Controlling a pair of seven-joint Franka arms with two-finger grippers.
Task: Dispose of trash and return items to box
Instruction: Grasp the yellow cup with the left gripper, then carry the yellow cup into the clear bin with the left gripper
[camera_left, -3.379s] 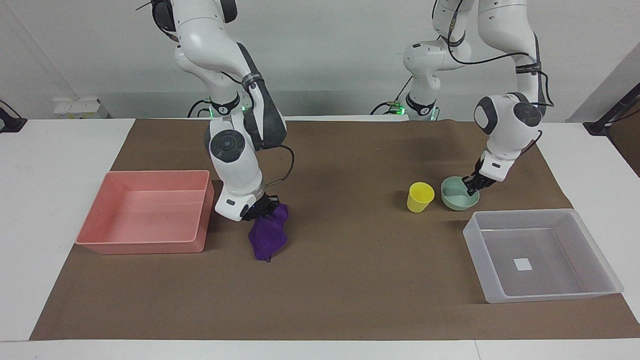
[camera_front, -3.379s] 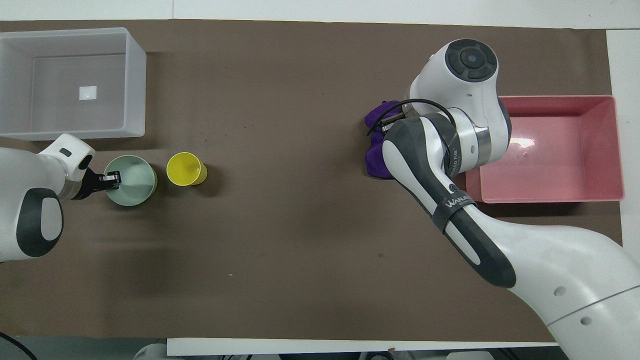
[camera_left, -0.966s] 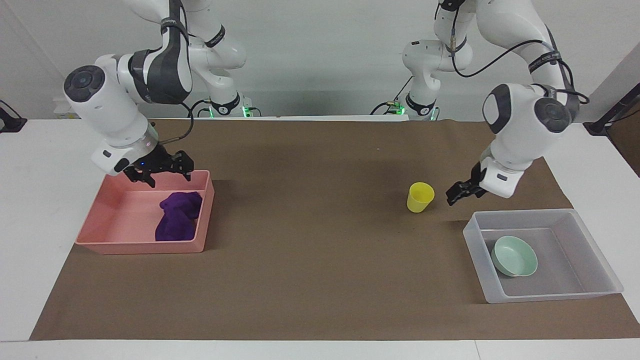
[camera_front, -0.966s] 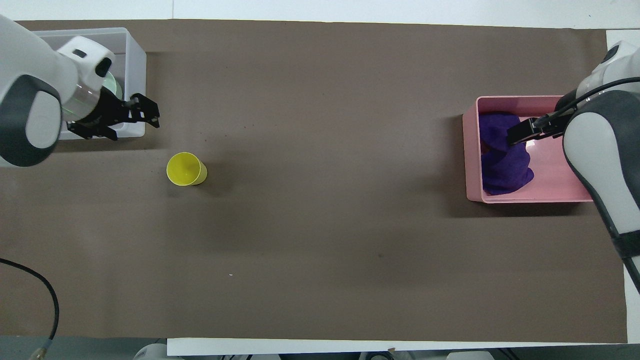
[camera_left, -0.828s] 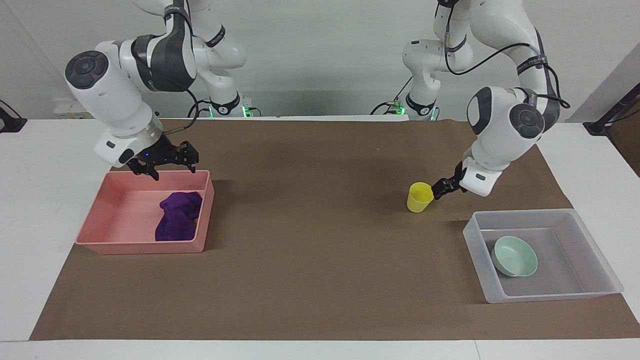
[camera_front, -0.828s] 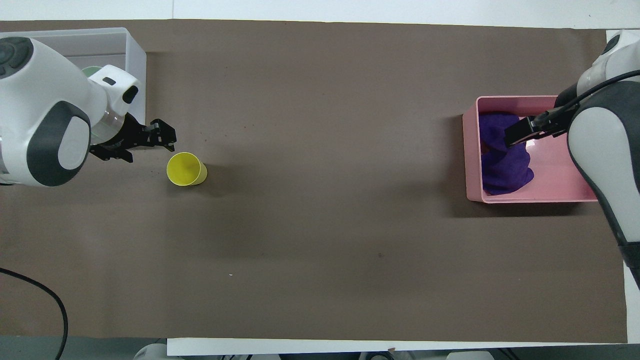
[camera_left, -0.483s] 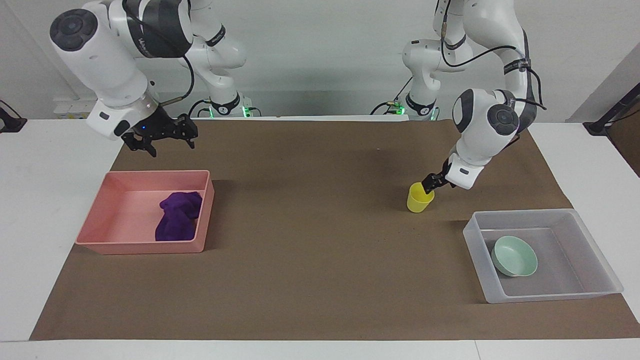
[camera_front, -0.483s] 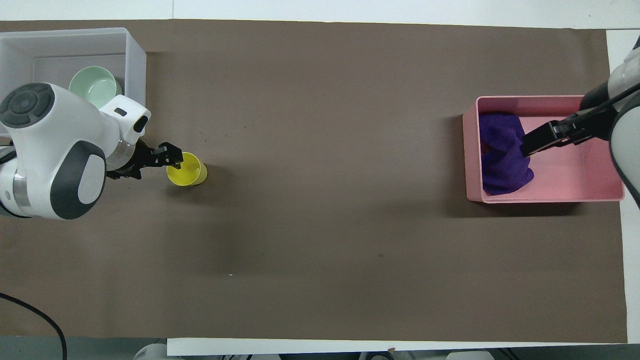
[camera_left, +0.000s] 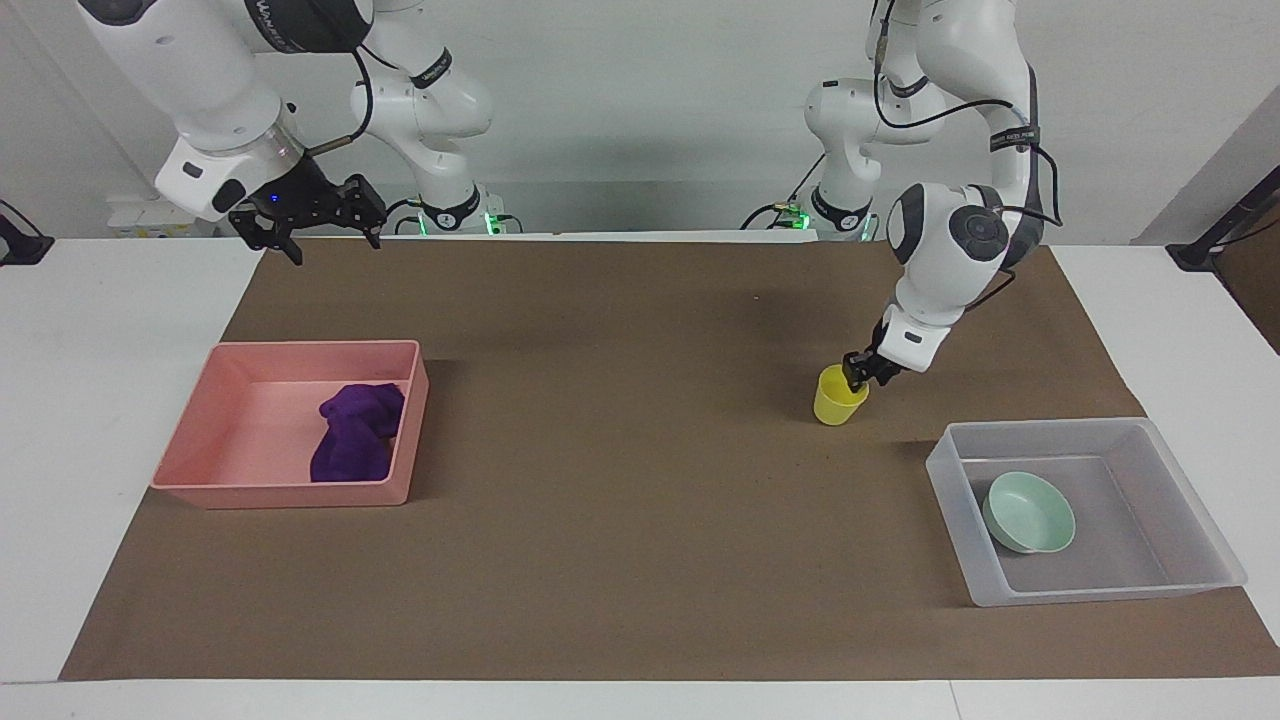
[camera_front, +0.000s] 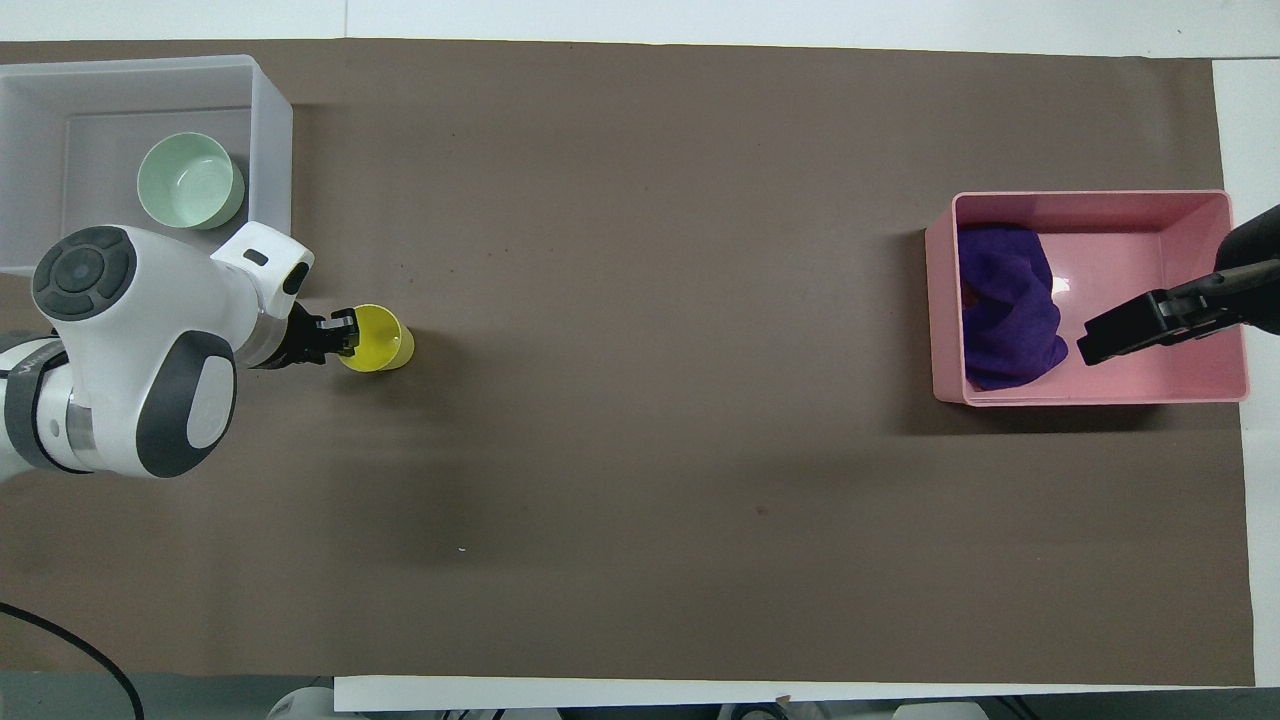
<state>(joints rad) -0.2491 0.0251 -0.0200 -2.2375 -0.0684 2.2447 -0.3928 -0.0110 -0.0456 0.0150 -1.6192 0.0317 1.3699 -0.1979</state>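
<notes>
The yellow cup (camera_left: 838, 395) stands upright on the brown paper, nearer to the robots than the clear-grey box (camera_left: 1100, 596). My left gripper (camera_left: 857, 370) is at the cup's rim, closing on it, with one finger inside; it shows in the overhead view (camera_front: 345, 332) at the cup (camera_front: 378, 340). The mint-green bowl (camera_left: 1028, 512) lies in the box (camera_front: 272, 150). The purple rag (camera_left: 355, 435) lies bunched in the pink bin (camera_left: 280, 496). My right gripper (camera_left: 335, 245) is open and empty, raised high over the pink bin.
Brown paper covers the table between the two bins. The pink bin (camera_front: 1100, 398) is at the right arm's end and the clear box at the left arm's end. In the overhead view the right gripper (camera_front: 1100, 345) overlaps the pink bin.
The rag went into the pink bin and the bowl into the clear box. My left gripper has come down to the cup's rim and is closing. My right gripper has risen away from the pink bin.
</notes>
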